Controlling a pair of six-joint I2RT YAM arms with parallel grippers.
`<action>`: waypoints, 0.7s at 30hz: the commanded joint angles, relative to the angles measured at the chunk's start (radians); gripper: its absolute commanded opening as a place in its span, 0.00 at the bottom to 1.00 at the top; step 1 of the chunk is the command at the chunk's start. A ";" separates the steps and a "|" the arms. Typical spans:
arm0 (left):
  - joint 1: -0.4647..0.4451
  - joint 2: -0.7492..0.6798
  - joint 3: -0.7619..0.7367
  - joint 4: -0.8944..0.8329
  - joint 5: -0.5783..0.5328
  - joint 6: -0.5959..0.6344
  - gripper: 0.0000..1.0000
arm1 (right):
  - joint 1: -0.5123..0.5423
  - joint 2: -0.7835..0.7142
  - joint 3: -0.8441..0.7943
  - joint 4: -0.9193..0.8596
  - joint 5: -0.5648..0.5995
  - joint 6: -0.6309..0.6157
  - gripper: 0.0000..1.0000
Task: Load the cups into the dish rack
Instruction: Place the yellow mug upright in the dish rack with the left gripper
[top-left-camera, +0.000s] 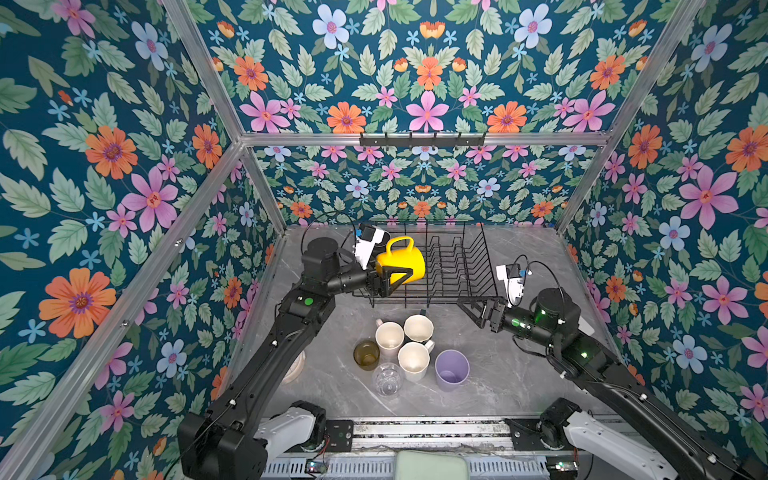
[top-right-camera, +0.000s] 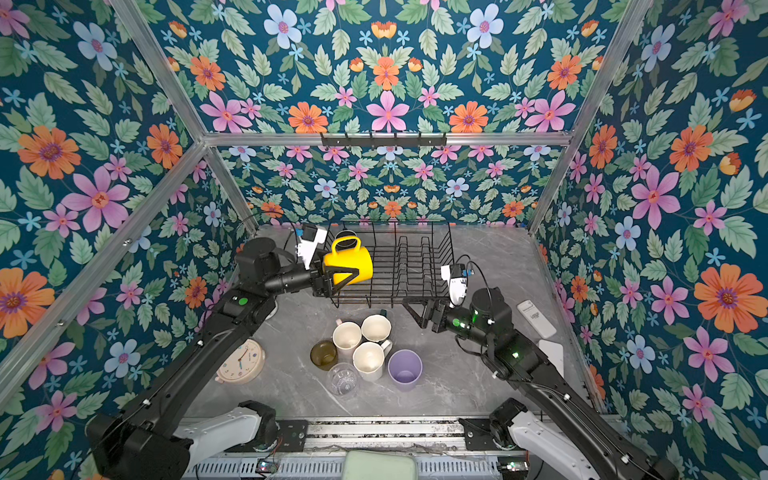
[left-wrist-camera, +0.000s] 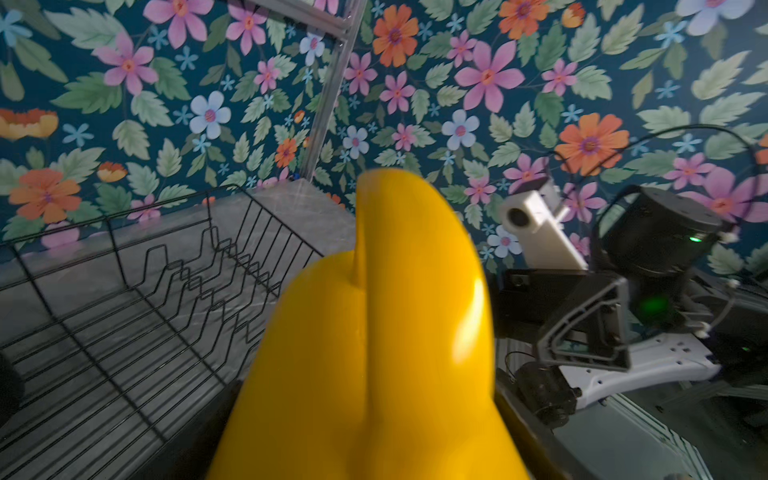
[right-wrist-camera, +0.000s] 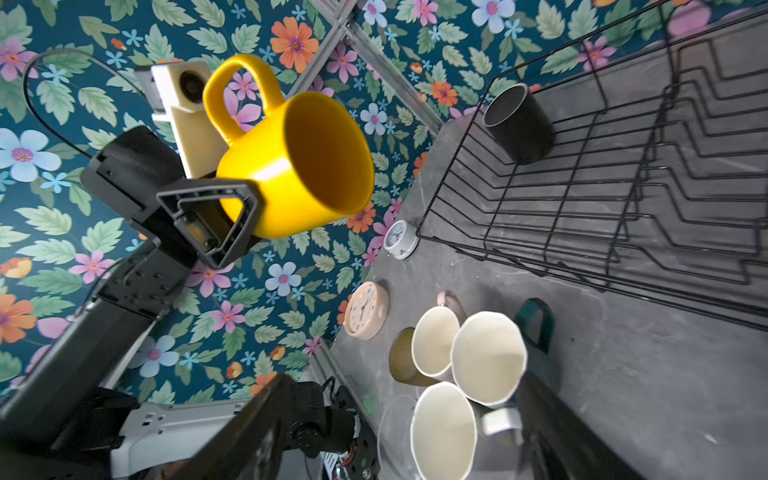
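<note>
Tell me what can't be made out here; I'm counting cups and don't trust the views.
- Black cup: mostly hidden behind the yellow mug in both top views.
- Left gripper: its grip is blocked by the blurred mug filling the left wrist view.
- Beige clock: mostly under the left arm in a top view.

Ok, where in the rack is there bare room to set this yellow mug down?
Bare: the dish rack floor between the black mug in the far left corner and the near rim. Crowded: the plate prongs to the right, and the cups clustered before the rack.
</note>
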 joint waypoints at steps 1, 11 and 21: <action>-0.004 0.077 0.080 -0.125 -0.135 0.062 0.00 | -0.001 -0.065 -0.015 -0.099 0.101 -0.071 0.86; -0.086 0.524 0.552 -0.504 -0.568 0.119 0.00 | -0.002 -0.153 -0.066 -0.191 0.147 -0.089 0.87; -0.139 0.928 0.998 -0.733 -0.898 0.154 0.00 | -0.003 -0.205 -0.118 -0.226 0.159 -0.080 0.87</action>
